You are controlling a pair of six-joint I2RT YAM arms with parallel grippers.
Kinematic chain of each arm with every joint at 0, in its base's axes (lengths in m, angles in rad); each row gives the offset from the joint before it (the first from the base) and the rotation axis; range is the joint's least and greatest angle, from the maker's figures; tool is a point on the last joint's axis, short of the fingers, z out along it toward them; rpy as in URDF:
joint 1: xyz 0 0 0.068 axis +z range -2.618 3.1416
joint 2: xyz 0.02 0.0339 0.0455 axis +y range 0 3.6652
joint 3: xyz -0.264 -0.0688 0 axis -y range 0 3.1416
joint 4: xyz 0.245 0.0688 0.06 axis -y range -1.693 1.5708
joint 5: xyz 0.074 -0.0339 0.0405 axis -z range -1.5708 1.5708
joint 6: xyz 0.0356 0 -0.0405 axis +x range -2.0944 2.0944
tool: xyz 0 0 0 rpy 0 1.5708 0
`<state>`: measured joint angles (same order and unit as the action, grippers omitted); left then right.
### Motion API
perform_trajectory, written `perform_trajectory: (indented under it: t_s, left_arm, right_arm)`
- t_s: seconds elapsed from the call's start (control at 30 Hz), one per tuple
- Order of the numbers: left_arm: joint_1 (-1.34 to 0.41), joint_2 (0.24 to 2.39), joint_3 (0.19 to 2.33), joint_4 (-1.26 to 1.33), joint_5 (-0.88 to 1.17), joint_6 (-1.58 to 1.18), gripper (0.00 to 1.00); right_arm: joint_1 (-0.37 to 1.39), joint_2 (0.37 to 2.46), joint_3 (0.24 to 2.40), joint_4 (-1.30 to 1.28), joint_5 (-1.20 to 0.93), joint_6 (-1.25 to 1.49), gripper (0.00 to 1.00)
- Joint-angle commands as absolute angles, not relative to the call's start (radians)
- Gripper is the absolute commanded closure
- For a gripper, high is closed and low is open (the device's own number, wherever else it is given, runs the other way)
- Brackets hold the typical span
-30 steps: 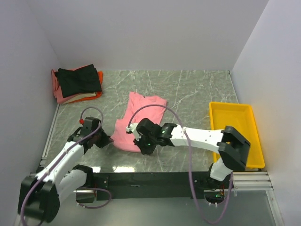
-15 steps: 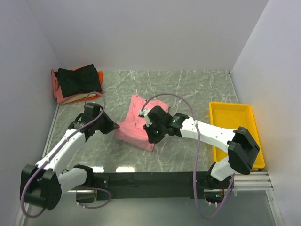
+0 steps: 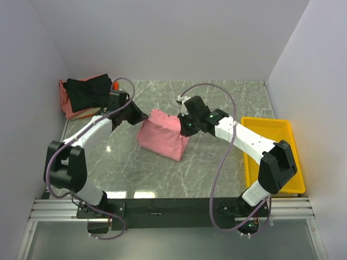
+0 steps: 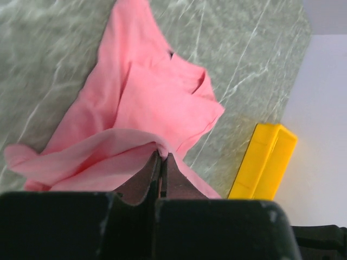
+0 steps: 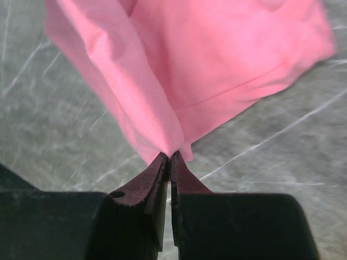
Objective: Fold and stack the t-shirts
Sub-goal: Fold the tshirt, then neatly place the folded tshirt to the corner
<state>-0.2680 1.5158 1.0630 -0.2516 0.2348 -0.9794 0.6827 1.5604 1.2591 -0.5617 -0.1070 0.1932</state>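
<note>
Left gripper [image 3: 144, 116] and right gripper [image 3: 186, 130], each closed tight on an edge of the salmon-pink t-shirt [image 3: 162, 138]

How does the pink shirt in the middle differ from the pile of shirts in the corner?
The pink shirt is pinched by the left gripper and right gripper, partly folded; the pile lies untouched. The pink shirt is one colour; the pile shows black over orange and pink. Both are cloth.

The marbled table [image 3: 217, 162] carries a salmon-pink t-shirt [image 3: 162, 138] at its middle. Folded t-shirts [image 3: 87, 95] lie piled in the far left corner, a yellow bin [image 3: 265, 119] at the right edge.
</note>
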Motion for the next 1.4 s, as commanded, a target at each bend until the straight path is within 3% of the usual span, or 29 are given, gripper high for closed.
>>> perform_trajectory:
  t_s: [0.0,0.53,0.67,0.7,0.73,0.77,0.8,0.87,0.93,1.2,1.37]
  left_arm:
    - [-0.273,1.577,1.175,-0.196,0.264,-0.942,0.99]
    - [-0.273,1.989,1.56,-0.236,0.284,-0.927,0.99]
    - [-0.275,2.072,1.641,-0.259,0.243,-0.936,0.99]
    - [-0.275,2.1,1.687,-0.274,0.236,-0.924,0.74]
    - [-0.275,2.111,1.707,-0.291,0.238,-0.91,0.55]
    - [-0.275,2.117,1.726,-0.293,0.264,-0.87,0.36]
    - [-0.276,2.121,1.744,-0.302,0.276,-0.852,0.01]
    - [-0.279,2.105,1.767,-0.328,0.252,-0.803,0.01]
    - [-0.284,2.05,1.732,-0.333,0.241,-0.75,0.01]
    - [-0.284,1.887,1.453,-0.333,0.173,-0.453,0.01]
    - [-0.285,1.95,1.459,-0.377,0.144,-0.445,0.01]
  right_arm:
    - [0.626,1.592,1.338,-0.56,-0.077,0.193,0.91]
    - [0.434,1.856,1.549,-0.585,-0.146,0.189,0.91]
    - [0.393,1.943,1.609,-0.554,-0.183,0.181,0.64]
    - [0.381,1.966,1.668,-0.57,-0.154,0.19,0.58]
    - [0.377,2.006,1.708,-0.599,-0.137,0.205,0.53]
    - [0.376,2.019,1.741,-0.645,-0.123,0.21,0.36]
    - [0.376,2.022,1.779,-0.656,-0.094,0.213,0.25]
    - [0.374,1.982,1.77,-0.643,-0.101,0.215,0.13]
    - [0.374,1.907,1.708,-0.6,-0.11,0.225,0.11]
    - [0.376,1.632,1.332,-0.45,-0.216,0.255,0.08]
    - [0.376,1.482,1.166,-0.411,-0.23,0.267,0.07]
